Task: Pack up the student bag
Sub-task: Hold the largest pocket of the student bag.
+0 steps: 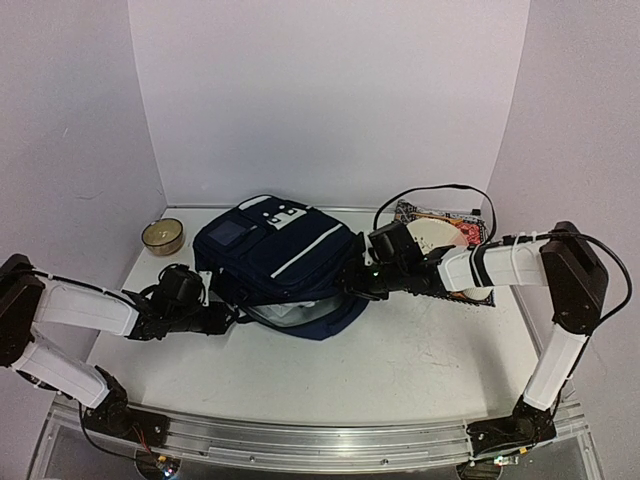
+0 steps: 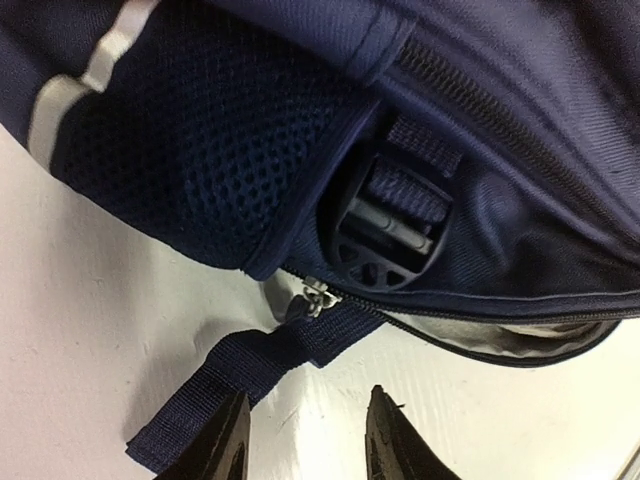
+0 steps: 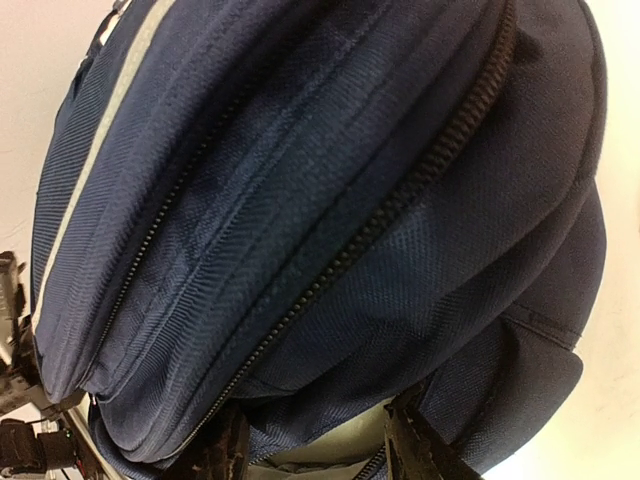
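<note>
Top external view: both arms reach from the near edge of the table [image 1: 400, 370] toward the student bag [image 1: 275, 250], which lies in the middle with its mouth turned to the near side. The left gripper [image 2: 310, 445] is at the near left corner of the bag. Its fingers stand apart with only bare table between them, and a webbing strap [image 2: 240, 375] lies just beside one finger. A little further is the zipper pull [image 2: 313, 298], and grey lining [image 2: 480, 338] shows through the partly open zipper. The right gripper [image 3: 320, 452] is at the right side, its fingers on both sides of the rim fabric; whether they pinch it I cannot tell. I judge the step is opening the mouth. Next, the left gripper must close on the pull or strap while the right one steadies the bag. Farther back are a small bowl [image 1: 163, 237] at the left and a colourful book [image 1: 468, 236] at the right, both outside the bag.
</note>
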### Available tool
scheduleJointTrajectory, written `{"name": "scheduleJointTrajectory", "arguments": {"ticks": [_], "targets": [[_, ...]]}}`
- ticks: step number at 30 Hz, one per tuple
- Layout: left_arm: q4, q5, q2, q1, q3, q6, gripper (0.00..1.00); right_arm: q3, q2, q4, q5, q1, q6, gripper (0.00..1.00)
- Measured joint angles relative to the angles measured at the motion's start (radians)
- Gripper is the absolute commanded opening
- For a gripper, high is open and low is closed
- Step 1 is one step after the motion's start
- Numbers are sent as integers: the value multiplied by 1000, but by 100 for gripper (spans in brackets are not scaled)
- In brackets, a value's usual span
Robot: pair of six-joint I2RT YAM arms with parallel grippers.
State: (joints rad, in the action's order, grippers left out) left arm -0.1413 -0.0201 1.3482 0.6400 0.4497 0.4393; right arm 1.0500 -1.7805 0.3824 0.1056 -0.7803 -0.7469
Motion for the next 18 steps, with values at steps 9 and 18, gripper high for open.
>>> {"name": "scheduleJointTrajectory", "arguments": {"ticks": [9, 18], "targets": [[-68, 3, 119, 0, 31, -88, 38, 0, 0, 4, 28, 1, 6, 48], [-110, -16, 206, 0, 93, -151, 37, 0, 0, 9, 48, 1, 7, 48]]}}
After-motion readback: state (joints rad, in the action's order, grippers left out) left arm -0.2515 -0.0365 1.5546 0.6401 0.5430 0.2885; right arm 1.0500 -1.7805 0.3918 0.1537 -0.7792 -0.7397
